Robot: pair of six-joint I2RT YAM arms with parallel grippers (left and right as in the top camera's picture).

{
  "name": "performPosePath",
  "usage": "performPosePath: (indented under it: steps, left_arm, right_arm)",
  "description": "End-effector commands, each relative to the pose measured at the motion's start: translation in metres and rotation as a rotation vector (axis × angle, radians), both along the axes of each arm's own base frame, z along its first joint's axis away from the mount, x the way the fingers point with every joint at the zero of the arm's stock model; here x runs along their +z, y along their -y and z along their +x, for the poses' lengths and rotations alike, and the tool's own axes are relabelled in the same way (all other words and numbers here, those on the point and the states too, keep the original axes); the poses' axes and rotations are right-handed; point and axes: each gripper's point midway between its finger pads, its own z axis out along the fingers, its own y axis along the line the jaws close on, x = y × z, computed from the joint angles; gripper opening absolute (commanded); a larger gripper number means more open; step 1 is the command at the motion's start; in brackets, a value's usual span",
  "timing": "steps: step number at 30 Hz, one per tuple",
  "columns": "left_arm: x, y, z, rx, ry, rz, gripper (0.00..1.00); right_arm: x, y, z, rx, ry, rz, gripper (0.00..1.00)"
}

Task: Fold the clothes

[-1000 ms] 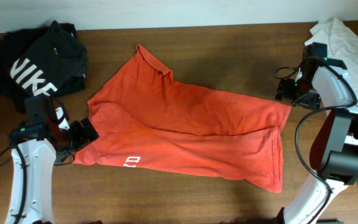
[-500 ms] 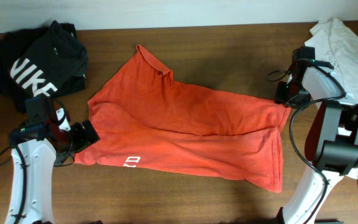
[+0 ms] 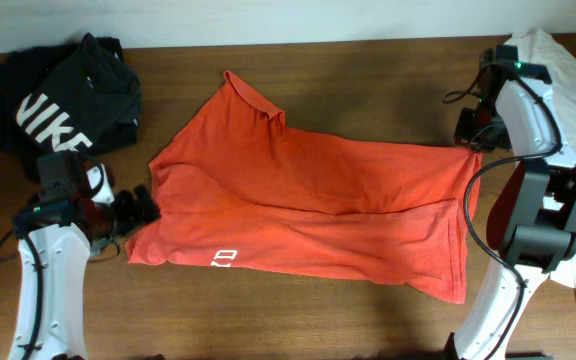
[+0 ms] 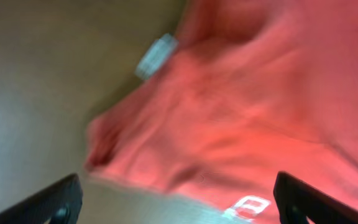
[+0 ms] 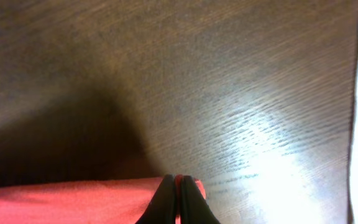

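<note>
Red-orange T-shirt pulled flatter across the worktop, one corner held.
The T-shirt lies spread beside the black NIKE shirt. The right hand, fingers pressed together on the hem corner farthest from that black shirt, has drawn the corner outward, and the whole garment has slid slightly away from the black shirt. The left hand, on the black shirt's side, is spread wide just off the sleeve edge, holding nothing. The cloth looks smoother, so this is probably still flattening, with no fold made yet.
</note>
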Motion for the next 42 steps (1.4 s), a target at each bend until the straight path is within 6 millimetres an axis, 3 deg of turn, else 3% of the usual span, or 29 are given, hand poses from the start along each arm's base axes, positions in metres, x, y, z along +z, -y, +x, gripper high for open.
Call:
performPosePath:
  steps: [1,5,7,11,13,16,17,18,19,20,23,28,31,32,34,36,39,41,42]
  left_arm:
    - [0.038,0.045,0.048,-0.285,0.309,-0.141,0.98]
    - [0.069,0.085,0.096,-0.457,0.548,-0.068,0.98]
    - [0.070,0.123,0.117,-0.561,0.628,-0.065,0.98]
    - [0.013,0.154,0.143,-0.583,0.531,0.018,0.98]
    - [-0.033,0.157,0.155,-0.571,0.467,0.067,0.84]
    - [-0.063,0.143,0.159,-0.491,0.398,0.091,0.79]
    - [-0.068,0.134,0.160,-0.465,0.378,0.137,0.73]
    - [-0.071,0.128,0.158,-0.450,0.359,0.162,0.62]
    - [-0.076,0.117,0.155,-0.429,0.327,0.182,0.37]
    - [-0.082,0.106,0.151,-0.407,0.292,0.190,0.22]
    - [-0.104,0.089,0.141,-0.379,0.212,0.183,0.11]
    - [-0.121,0.065,0.138,-0.327,0.164,0.204,0.10]
    - [-0.152,0.042,0.122,-0.281,0.063,0.199,0.10]
    - [-0.164,0.030,0.114,-0.255,0.013,0.219,0.01]
    - [-0.174,-0.014,0.086,-0.001,-0.118,0.283,0.01]
    - [-0.174,-0.032,0.069,0.151,-0.178,0.237,0.01]
    - [-0.171,-0.020,0.047,0.210,-0.259,0.138,0.01]
    - [-0.158,-0.014,0.029,0.222,-0.322,0.117,0.01]
    - [-0.151,-0.015,0.029,0.223,-0.313,0.122,0.01]
  right_arm:
    - [0.009,0.006,0.000,-0.019,0.001,-0.027,0.04]
    - [0.006,-0.009,0.005,-0.010,0.022,0.050,0.04]
    - [0.006,-0.012,0.004,-0.008,0.020,0.068,0.04]
    - [0.005,-0.017,0.000,-0.007,0.004,0.100,0.04]
    - [0.004,-0.023,-0.003,-0.006,-0.005,0.133,0.04]
    - [0.004,-0.024,-0.005,-0.006,-0.013,0.136,0.04]
    - [0.004,-0.024,-0.005,-0.006,-0.012,0.137,0.04]
    - [0.004,-0.024,-0.005,-0.006,-0.013,0.137,0.04]
    - [0.004,-0.024,-0.006,-0.007,-0.017,0.138,0.04]
    - [0.004,-0.024,-0.006,-0.007,-0.019,0.138,0.04]
    - [0.004,-0.027,-0.006,-0.005,-0.018,0.151,0.04]
    - [0.004,-0.028,-0.007,-0.005,-0.020,0.158,0.04]
    - [0.004,-0.029,-0.008,-0.004,-0.027,0.159,0.04]
    - [0.004,-0.032,-0.008,0.001,-0.029,0.159,0.04]
    - [0.004,-0.039,-0.006,0.020,-0.028,0.157,0.04]
    - [0.004,-0.046,-0.003,0.040,-0.022,0.152,0.04]
    - [0.004,-0.054,0.003,0.059,-0.008,0.150,0.04]
    - [0.005,-0.055,0.003,0.062,-0.006,0.149,0.08]
    - [0.006,-0.054,0.004,0.061,-0.002,0.148,0.30]
